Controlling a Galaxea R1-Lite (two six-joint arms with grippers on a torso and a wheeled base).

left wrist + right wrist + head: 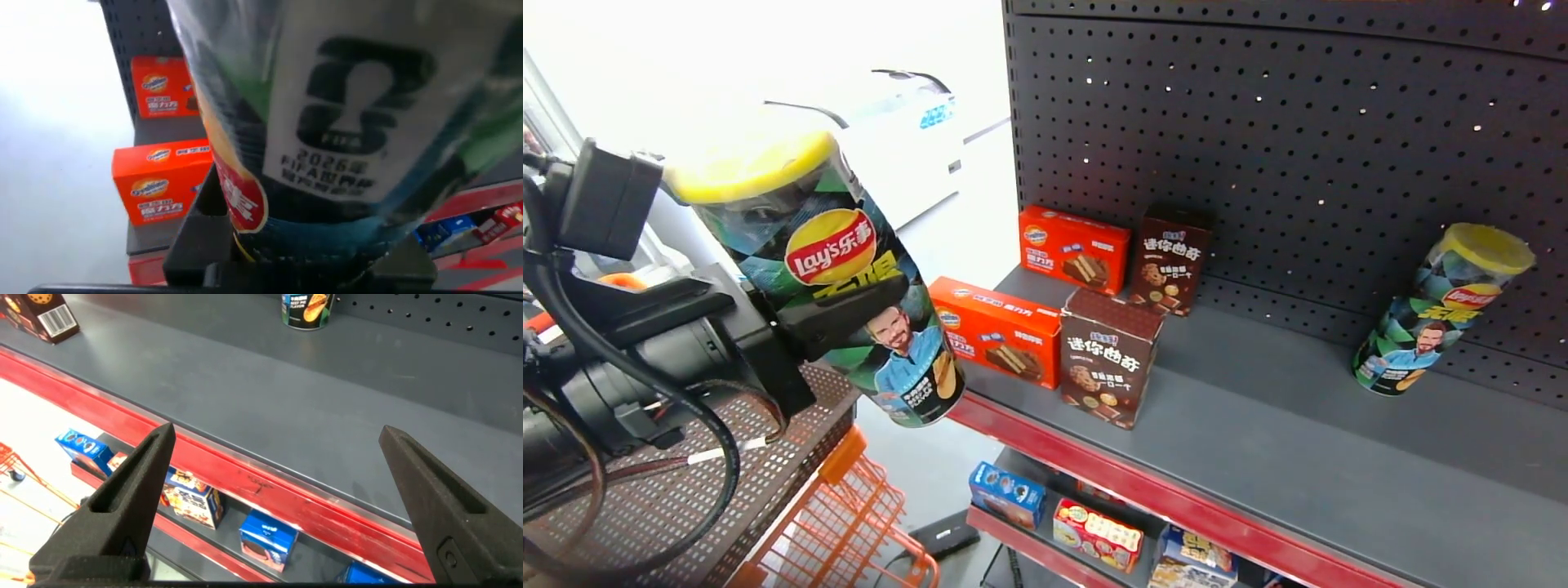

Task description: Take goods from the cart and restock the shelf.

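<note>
My left gripper (pixel 837 306) is shut on a tall chip can (pixel 825 269) with a yellow lid, held tilted in the air left of the shelf (pixel 1298 457), above the orange cart (pixel 841 523). In the left wrist view the chip can (pixel 343 122) sits close between the fingers. A second chip can (pixel 1441 310) stands upright near the pegboard at the shelf's back right; the right wrist view catches its base (pixel 308 310). My right gripper (pixel 286 498) is open, hovering before the shelf's red front edge (pixel 270 478).
Two orange boxes (pixel 1001 331) (pixel 1074 249) and two brown cookie boxes (pixel 1107 359) (pixel 1172 261) stand at the shelf's left. The middle of the shelf is bare. A lower shelf holds several small boxes (pixel 1094 531). A perforated cart panel (pixel 686 490) lies under my left arm.
</note>
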